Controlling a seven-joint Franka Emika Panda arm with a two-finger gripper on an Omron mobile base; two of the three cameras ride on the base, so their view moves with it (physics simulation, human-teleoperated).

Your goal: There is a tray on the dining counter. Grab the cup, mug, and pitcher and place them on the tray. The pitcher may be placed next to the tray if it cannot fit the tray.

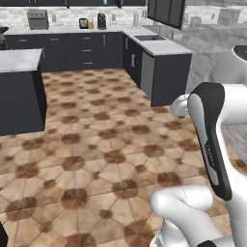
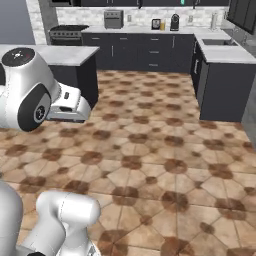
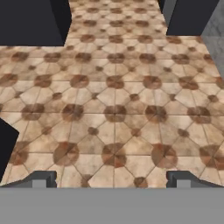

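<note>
My gripper (image 3: 112, 181) is open, its two dark fingertips (image 3: 41, 179) wide apart over brown patterned floor tiles with nothing between them. The white arm (image 1: 212, 144) folds up at the right of the left base view, and its hand (image 2: 70, 106) hangs low at the left of the right base view. The tray, cup, mug and pitcher are out of view. A marble-topped island with a dark base (image 1: 19, 60) (image 2: 55, 54) stands ahead on the left; I cannot tell whether it is the dining counter.
Dark cabinets with a pale worktop (image 1: 159, 46) (image 2: 220, 52) run along the back wall and down the right side, with a sink. A toaster (image 1: 37, 19), a coffee machine (image 1: 102, 20) and small far-off items stand on the back worktop. Open tiled floor (image 1: 96, 144) lies ahead.
</note>
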